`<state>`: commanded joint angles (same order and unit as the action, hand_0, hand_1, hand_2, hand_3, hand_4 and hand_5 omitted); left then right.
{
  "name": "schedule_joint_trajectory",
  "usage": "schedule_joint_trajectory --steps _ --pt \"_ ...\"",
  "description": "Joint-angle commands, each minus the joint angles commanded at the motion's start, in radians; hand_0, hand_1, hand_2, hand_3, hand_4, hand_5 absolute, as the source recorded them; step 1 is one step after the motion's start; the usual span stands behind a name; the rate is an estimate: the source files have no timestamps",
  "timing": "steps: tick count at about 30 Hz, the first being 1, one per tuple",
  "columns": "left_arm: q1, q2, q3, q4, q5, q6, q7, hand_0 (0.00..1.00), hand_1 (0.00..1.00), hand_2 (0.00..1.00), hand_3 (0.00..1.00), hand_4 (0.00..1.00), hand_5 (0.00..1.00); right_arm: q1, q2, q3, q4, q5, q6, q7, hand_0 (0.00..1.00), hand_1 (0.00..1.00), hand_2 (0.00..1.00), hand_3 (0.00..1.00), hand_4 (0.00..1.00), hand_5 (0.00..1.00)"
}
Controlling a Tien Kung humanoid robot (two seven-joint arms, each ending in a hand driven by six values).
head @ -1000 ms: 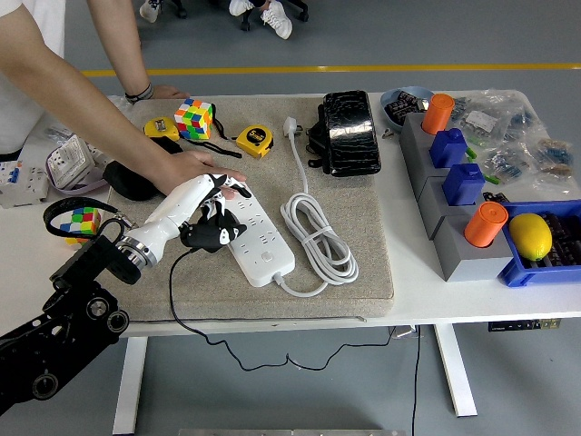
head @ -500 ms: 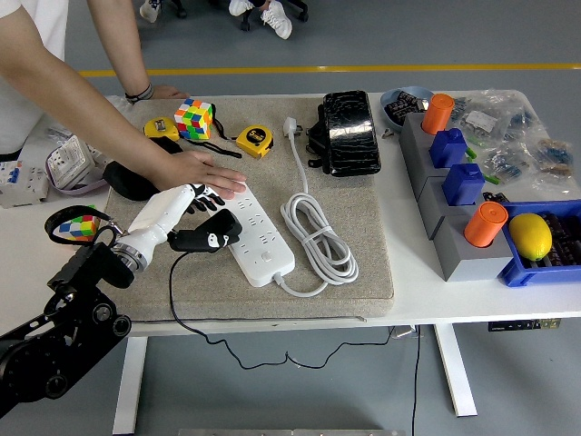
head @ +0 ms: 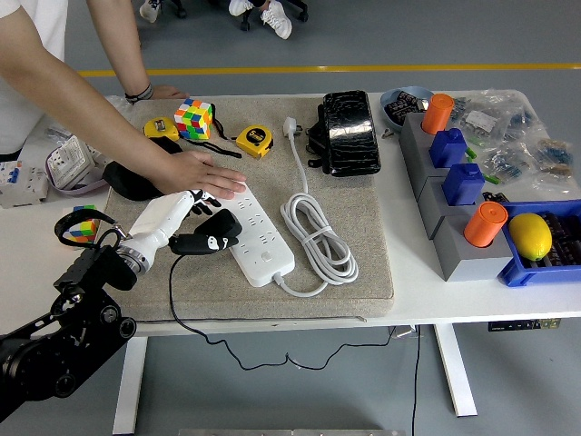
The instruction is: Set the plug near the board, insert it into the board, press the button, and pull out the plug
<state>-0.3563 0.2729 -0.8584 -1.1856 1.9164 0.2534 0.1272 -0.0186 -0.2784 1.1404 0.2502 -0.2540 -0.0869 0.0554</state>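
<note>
Fingers [head: 192,202] of left hand [head: 172,213] gripping black plug [head: 207,242] | plug touching power strip [head: 257,238] left edge | person's hand [head: 204,173] flat on strip's far end

No lettering on any object here is legible.

Colours on the white table [head: 454,300]

A white power strip [head: 259,238] with white cord [head: 318,238] lay on a beige mat [head: 363,191]; the plug [head: 207,242] was black, the robot hand [head: 177,211] white and black. Two tape measures [head: 254,141] were yellow, the cube [head: 194,118] multicoloured, two cylinders [head: 486,223] orange, the lemon [head: 531,236] yellow.
</note>
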Motion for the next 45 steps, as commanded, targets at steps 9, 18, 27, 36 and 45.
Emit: schedule_joint_trajectory --steps 9,18,27,36,45 --pt "-0.004 -0.005 0.009 0.008 0.005 0.054 -0.045 0.174 0.296 0.397 0.546 0.840 0.002 0.000 0.001 0.010 0.003 -0.008 -0.002 0.001 0.491 0.544 0.538 0.507 0.830 0.353" --pt "-0.004 -0.003 0.008 0.008 -0.007 0.080 -0.078 0.165 0.285 0.389 0.547 0.820 0.002 0.001 0.002 0.014 0.003 -0.010 -0.002 0.002 0.491 0.544 0.538 0.506 0.829 0.353" --pt "0.019 0.017 -0.036 -0.020 -0.039 0.103 -0.182 0.165 0.275 0.385 0.546 0.802 0.002 0.000 0.003 0.015 0.003 -0.011 -0.003 0.004 0.489 0.543 0.537 0.506 0.828 0.352" --pt "0.051 0.052 -0.115 0.033 -0.025 0.112 -0.222 0.166 0.274 0.386 0.546 0.791 0.002 0.000 0.005 0.019 0.003 -0.013 -0.003 0.004 0.489 0.543 0.538 0.507 0.828 0.351" --pt "0.064 0.055 -0.124 0.103 -0.017 0.106 -0.221 0.171 0.307 0.386 0.546 0.800 0.002 0.001 0.006 0.021 0.003 -0.015 -0.003 0.003 0.489 0.543 0.538 0.508 0.828 0.350"
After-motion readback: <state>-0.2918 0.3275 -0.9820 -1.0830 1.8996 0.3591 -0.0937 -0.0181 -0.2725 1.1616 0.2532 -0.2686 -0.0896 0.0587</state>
